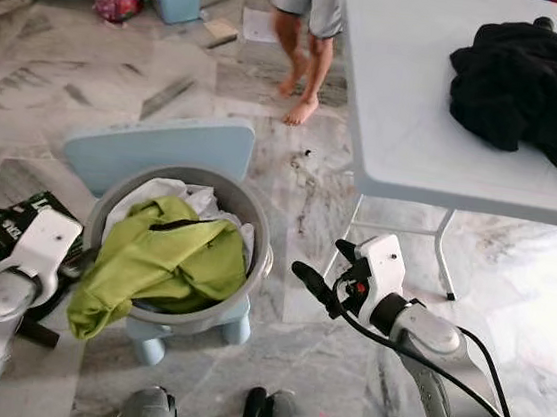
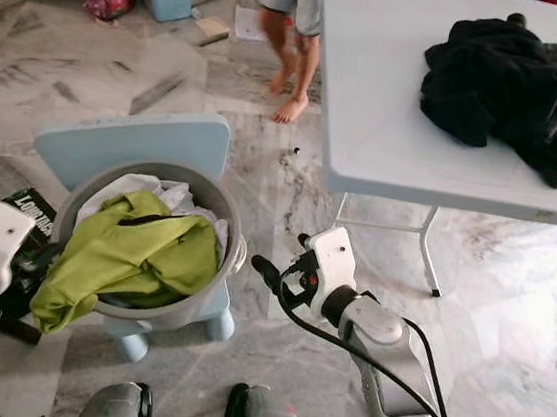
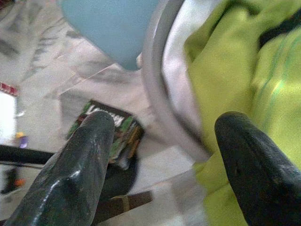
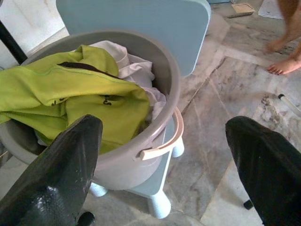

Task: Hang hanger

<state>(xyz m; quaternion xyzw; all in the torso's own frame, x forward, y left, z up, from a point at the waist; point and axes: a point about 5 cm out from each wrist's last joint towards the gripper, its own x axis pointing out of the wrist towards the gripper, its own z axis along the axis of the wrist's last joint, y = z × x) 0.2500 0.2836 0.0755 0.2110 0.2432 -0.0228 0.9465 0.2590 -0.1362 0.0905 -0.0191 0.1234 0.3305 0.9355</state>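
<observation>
While both arms are raised on either side of the grey bucket (image 1: pixel 246 227), each claw has its two black fingers spread wide with nothing between them. The right claw (image 1: pixel 323 274) hangs in the air just beside the bucket's rim, touching nothing; its wrist view looks past its fingers (image 4: pixel 56 174) onto the bucket's pale handle (image 4: pixel 162 143). The left claw (image 3: pixel 164 165) sits close against the other side of the bucket, its fingers (image 3: pixel 80 169) near the rim and the lime-green garment (image 1: pixel 162 261) that spills over the bucket's edge; whether they touch it I cannot tell. I can make out no hanger among the clothes.

One bucket stands on one light-blue stool (image 1: pixel 159 150), with the green garment and a white cloth (image 4: pixel 136 63) in it. The left wrist view adds a dark printed box (image 3: pixel 115 129) on the floor beside the bucket. The head views add one white desk (image 1: pixel 400 112) beyond the bucket carrying one black heap of clothing (image 1: pixel 533 92), and a person's bare legs (image 1: pixel 305 61) on the marble floor (image 1: pixel 71 84) past the stool
</observation>
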